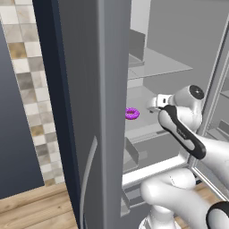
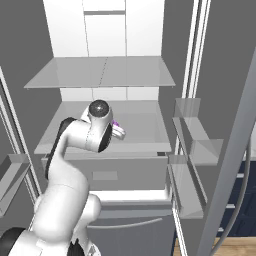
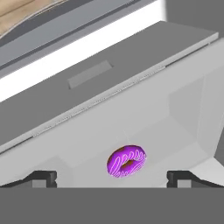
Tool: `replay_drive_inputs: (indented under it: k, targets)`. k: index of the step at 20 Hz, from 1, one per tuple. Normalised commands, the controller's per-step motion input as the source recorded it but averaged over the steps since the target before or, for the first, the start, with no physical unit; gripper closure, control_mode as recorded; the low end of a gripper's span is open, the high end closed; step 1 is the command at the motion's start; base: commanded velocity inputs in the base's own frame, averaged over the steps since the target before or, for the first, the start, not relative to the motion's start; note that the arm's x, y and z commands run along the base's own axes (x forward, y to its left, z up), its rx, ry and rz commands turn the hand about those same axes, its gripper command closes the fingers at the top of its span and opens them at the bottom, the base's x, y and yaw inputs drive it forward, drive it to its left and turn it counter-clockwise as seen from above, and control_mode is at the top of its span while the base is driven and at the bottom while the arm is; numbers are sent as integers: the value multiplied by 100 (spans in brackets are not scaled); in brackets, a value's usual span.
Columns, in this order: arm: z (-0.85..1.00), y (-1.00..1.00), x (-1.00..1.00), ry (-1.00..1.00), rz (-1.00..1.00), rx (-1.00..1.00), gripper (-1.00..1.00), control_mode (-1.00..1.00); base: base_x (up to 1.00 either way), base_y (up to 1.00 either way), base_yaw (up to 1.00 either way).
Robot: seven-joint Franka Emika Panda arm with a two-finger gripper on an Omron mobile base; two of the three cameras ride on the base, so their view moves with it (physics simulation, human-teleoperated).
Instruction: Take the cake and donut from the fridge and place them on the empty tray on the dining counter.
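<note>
The fridge [image 1: 85,89] stands open, showing a white inside with grey shelves. The donut [image 1: 132,113], a small ring with purple-magenta icing, lies on the middle shelf [image 2: 145,130]. My gripper [image 1: 154,103] is open just right of the donut, at shelf height. In the hand view the donut [image 3: 127,161] lies on the shelf floor between my spread fingertips [image 3: 43,177], a little ahead of them and untouched; the gripper [image 3: 111,178] holds nothing. From the right base view my wrist covers most of the donut [image 2: 116,123]. The cake, the tray and the dining counter are out of view.
The fridge's left door, with its long curved handle [image 1: 87,174], stands close on my left. An upper shelf [image 2: 100,72] hangs over the hand. Door bins [image 2: 195,145] jut out on the right. A drawer front [image 2: 105,172] sits under the donut's shelf.
</note>
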Motion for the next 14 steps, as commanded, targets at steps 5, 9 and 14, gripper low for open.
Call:
replay_drive_inputs:
  k: [5,9,14]
  targets:
    - [-27,17,44,6,0,0,-100,-100,0,0,0]
    - [-30,9,53,3,0,0,-100,-100,0,0,0]
    - [-19,4,48,1,0,0,-100,-100,0,0,0]
